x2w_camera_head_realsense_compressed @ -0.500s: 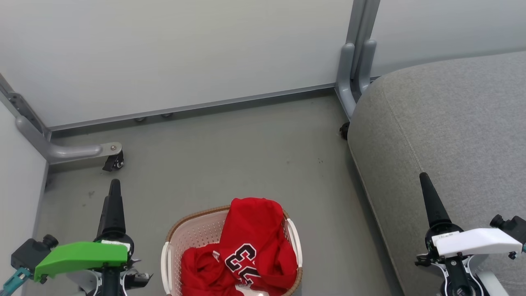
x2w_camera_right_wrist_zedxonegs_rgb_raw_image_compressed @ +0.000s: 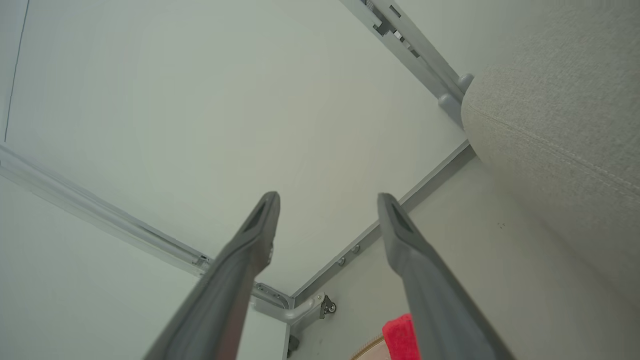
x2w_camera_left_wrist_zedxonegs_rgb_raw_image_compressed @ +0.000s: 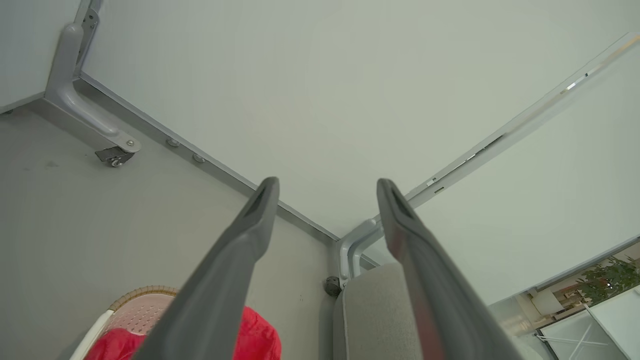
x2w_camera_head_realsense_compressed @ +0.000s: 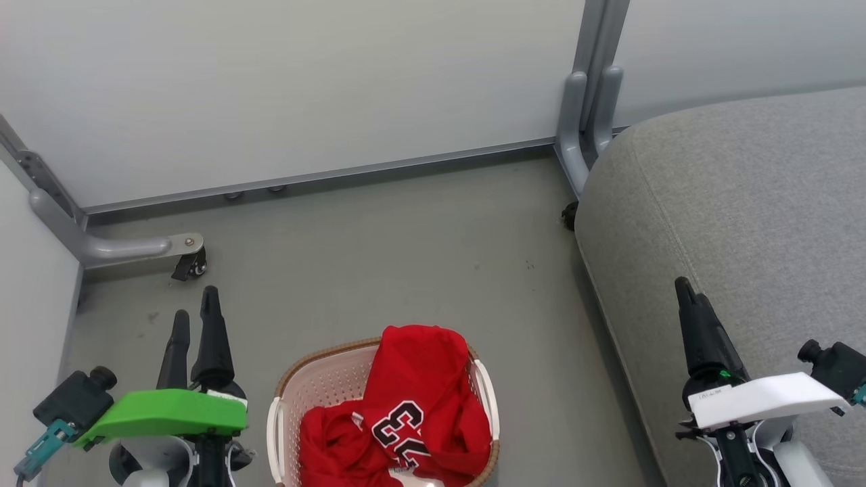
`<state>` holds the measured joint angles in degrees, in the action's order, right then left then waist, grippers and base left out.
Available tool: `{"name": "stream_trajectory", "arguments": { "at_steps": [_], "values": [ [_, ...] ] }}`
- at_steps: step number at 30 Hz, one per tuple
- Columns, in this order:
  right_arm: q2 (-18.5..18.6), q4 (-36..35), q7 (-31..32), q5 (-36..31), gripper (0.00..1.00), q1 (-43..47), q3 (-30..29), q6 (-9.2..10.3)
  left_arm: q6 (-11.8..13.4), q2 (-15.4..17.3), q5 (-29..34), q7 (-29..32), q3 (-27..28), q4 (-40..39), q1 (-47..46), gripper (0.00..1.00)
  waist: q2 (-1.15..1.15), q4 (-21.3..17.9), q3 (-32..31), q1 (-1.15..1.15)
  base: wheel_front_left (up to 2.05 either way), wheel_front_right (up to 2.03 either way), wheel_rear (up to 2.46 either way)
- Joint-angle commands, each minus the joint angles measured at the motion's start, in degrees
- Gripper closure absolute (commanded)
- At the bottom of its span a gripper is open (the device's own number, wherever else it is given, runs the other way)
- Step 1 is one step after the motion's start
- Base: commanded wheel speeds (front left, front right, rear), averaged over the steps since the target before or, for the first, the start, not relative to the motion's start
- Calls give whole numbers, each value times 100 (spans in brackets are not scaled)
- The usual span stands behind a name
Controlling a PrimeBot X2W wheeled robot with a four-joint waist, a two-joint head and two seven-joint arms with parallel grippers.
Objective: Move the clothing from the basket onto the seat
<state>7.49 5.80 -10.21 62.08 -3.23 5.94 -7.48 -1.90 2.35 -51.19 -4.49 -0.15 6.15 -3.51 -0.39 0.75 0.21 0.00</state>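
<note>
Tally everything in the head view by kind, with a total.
Grippers: 2, left gripper and right gripper
Basket: 1
Clothing heap: 1, pieces not separable
Seat: 1
Casters: 2, caster near the left gripper and caster by the seat
Total: 7

Bright red clothing (x2w_camera_head_realsense_compressed: 419, 399); numerals black, white outline. Cream perforated basket (x2w_camera_head_realsense_compressed: 318, 385); brown woven-look rim, white handles. Mid-grey fabric seat (x2w_camera_head_realsense_compressed: 744, 203), fine weave. Dull grey-green floor (x2w_camera_head_realsense_compressed: 379, 257), few dark specks. Pale grey-white partition panels (x2w_camera_head_realsense_compressed: 304, 88); silver-grey frame (x2w_camera_head_realsense_compressed: 588, 101). Dark-fingered left pincer (x2w_camera_head_realsense_compressed: 195, 303) under bright green cover (x2w_camera_head_realsense_compressed: 162, 412); teal connector (x2w_camera_head_realsense_compressed: 40, 446). Dark-fingered right pincer (x2w_camera_head_realsense_compressed: 685, 285) under white cover (x2w_camera_head_realsense_compressed: 764, 399).
</note>
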Motion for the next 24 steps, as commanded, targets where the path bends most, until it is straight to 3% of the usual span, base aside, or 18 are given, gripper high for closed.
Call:
{"name": "stream_trajectory", "arguments": {
  "at_steps": [1,24],
  "values": [
    [5,-116,-45,-286,0,-17,-14,-3,36,42,291,-61,-42,-84,-55,0,15,4,-1,0,0,0,0],
    [-169,27,-214,-2379,0,-28,126,-3,224,56,2270,-441,-448,106,-61,0,22,64,14,0,0,0,0]
  ]
}}
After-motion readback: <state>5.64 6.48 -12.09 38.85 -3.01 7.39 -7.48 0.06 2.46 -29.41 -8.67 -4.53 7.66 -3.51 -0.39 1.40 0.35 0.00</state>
